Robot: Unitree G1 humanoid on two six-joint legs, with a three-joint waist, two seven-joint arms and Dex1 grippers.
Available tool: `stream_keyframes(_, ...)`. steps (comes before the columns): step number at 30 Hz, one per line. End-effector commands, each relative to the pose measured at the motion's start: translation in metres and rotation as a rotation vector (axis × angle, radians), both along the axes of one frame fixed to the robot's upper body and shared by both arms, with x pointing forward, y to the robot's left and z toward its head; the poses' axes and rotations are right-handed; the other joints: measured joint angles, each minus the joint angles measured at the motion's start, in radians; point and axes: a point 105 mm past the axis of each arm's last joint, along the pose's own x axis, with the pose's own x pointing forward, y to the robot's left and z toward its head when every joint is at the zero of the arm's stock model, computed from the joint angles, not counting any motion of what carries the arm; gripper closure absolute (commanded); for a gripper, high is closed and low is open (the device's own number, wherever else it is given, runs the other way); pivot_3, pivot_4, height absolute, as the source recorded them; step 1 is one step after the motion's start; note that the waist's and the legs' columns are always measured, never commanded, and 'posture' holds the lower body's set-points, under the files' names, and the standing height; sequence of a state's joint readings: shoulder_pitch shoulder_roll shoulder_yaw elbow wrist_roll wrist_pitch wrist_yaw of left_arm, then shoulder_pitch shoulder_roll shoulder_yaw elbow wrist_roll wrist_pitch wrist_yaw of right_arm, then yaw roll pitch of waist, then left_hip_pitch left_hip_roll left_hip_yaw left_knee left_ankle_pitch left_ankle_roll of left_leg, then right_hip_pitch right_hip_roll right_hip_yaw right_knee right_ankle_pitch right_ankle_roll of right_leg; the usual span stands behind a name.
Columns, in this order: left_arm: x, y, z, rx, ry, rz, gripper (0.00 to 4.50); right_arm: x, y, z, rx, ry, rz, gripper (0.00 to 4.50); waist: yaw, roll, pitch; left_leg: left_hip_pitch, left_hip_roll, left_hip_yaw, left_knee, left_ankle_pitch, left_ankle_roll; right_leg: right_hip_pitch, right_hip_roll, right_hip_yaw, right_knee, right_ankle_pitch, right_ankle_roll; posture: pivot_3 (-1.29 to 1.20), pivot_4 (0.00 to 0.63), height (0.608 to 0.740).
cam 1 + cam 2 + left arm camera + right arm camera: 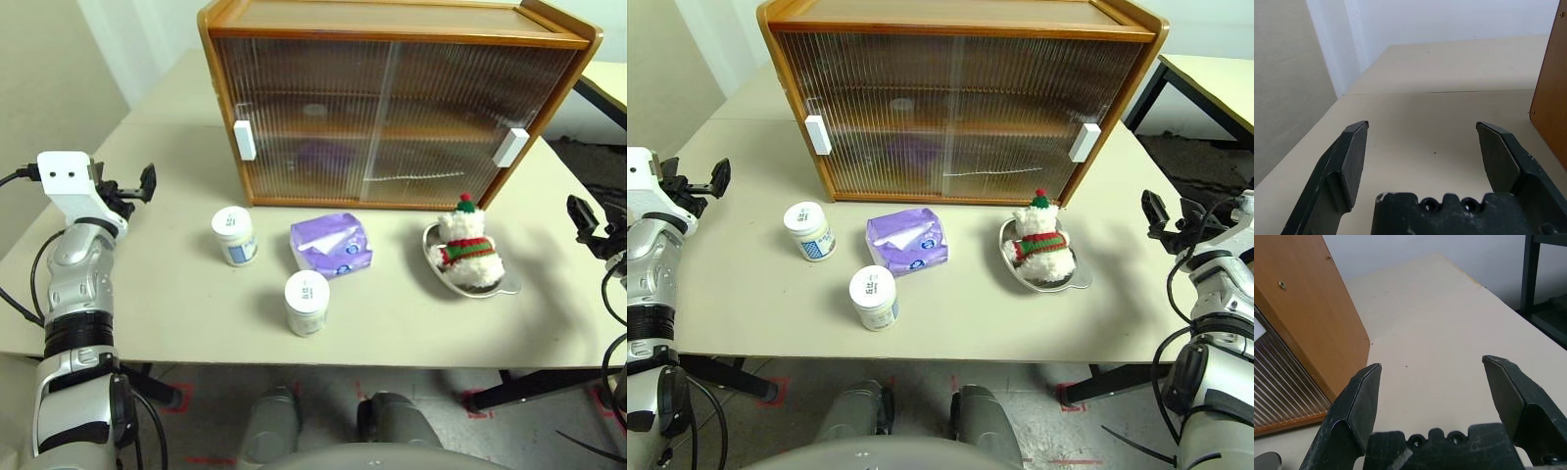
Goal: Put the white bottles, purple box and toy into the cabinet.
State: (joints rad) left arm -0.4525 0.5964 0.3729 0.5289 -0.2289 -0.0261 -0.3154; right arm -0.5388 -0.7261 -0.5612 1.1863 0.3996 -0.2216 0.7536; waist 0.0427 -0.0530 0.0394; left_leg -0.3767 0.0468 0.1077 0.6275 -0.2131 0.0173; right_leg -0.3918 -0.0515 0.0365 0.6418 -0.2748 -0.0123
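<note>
In front of the orange-brown wooden cabinet [397, 103], as the left eye had it, nothing had gone in yet. Both ribbed sliding doors stood shut. One squat white plastic jar [234, 235] sat just before the cabinet's left half, the second white jar [307, 303] further out from it, the soft lavender-purple box [331, 246] to their right, close to the cabinet's front. The fluffy white plush toy [468, 246] in its shallow metal dish [508, 285] sat before the cabinet's right half. So the doors and all four things were left to do, by my reckoning. Dim shapes showed behind the ribbed panes; I could not tell what they were.

The right eye showed the same layout, with the left gripper [703, 182] hanging well off the cabinet's left side and the right gripper [1170, 213] well off its right side, both holding nothing.

The left wrist view had that gripper's black fingers [1349, 161] spread wide over bare cream tabletop [1425, 117], the cabinet's side cut off at the frame's edge.

The right wrist view showed its fingers [1359, 406] likewise apart and empty beside the cabinet's side panel, a sliver of the dish barely showing.
</note>
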Motion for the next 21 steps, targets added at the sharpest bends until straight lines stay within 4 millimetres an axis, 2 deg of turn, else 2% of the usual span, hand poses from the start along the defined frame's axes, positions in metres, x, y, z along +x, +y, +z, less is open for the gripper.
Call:
stream_keyframes(1, -0.004, 0.006, 0.001, 0.017, 0.006, -0.011, 0.0, 0.003, 0.006, 0.012, 0.018, -0.062, 0.063, 0.05, 0.0, 0.0, 0.0, 0.0, 0.0, 0.0, 0.0, 0.0, 0.0, 0.0, 0.0, 0.0, 0.0, 0.0, 0.0, 0.15, 0.0, 0.74)
stream_keyframes(3, -0.008, 0.013, 0.01, 0.033, -0.006, -0.033, 0.0, -0.001, 0.019, 0.02, 0.022, -0.11, 0.19, 0.05, -0.006, 0.0, 0.0, 0.0, 0.0, 0.0, 0.0, 0.0, 0.0, 0.0, 0.0, 0.0, 0.0, 0.0, 0.0, 0.14, 0.0, 0.74)
stream_keyframes(6, -0.011, 0.018, 0.014, 0.036, -0.011, -0.042, 0.51, -0.009, 0.03, 0.019, 0.001, -0.109, 0.307, 0.0, -0.007, 0.0, 0.0, 0.0, 0.001, -0.001, 0.0, 0.0, 0.0, 0.0, 0.001, 0.0, 0.0, 0.0, 0.0, 0.13, 0.0, 0.74)
stream_keyframes(10, -0.01, 0.01, 0.019, 0.017, -0.029, -0.089, 1.89, -0.016, 0.038, 0.036, -0.01, -0.151, 0.394, 0.0, -0.004, 0.001, 0.0, 0.0, 0.0, 0.0, 0.0, 0.0, 0.0, 0.0, -0.001, -0.001, 0.0, -0.001, 0.0, 0.12, 0.0, 0.74)
stream_keyframes(12, -0.008, -0.003, 0.024, 0.009, -0.045, -0.161, 2.73, -0.02, 0.052, 0.043, 0.002, -0.16, 0.498, 0.0, -0.003, 0.001, 0.0, 0.0, 0.0, 0.0, 0.0, 0.0, 0.0, 0.0, -0.001, -0.001, 0.0, 0.0, 0.0, 0.11, 0.0, 0.74)
stream_keyframes(16, -0.006, -0.039, 0.038, 0.067, -0.057, -0.368, 4.26, -0.029, 0.089, 0.069, 0.054, -0.21, 0.707, 0.0, -0.002, 0.001, 0.0, 0.0, 0.001, -0.001, 0.001, 0.0, 0.0, 0.0, -0.001, -0.002, 0.001, 0.0, 0.0, 0.11, 0.0, 0.74)
stream_keyframes(17, -0.007, -0.047, 0.039, 0.106, -0.044, -0.417, 4.48, -0.031, 0.099, 0.073, 0.048, -0.218, 0.749, 0.0, -0.003, 0.001, 0.0, 0.0, 0.001, -0.001, 0.001, 0.0, 0.0, 0.0, -0.001, -0.002, 0.001, 0.0, 0.0, 0.11, 0.0, 0.74)
stream_keyframes(21, -0.009, -0.083, 0.029, 0.314, 0.058, -0.599, 4.48, -0.034, 0.155, 0.088, 0.043, -0.266, 0.916, 0.0, -0.012, 0.002, 0.0, 0.0, 0.002, -0.001, 0.0, 0.0, 0.0, 0.0, 0.001, -0.001, 0.001, -0.001, 0.002, 0.11, 0.0, 0.74)
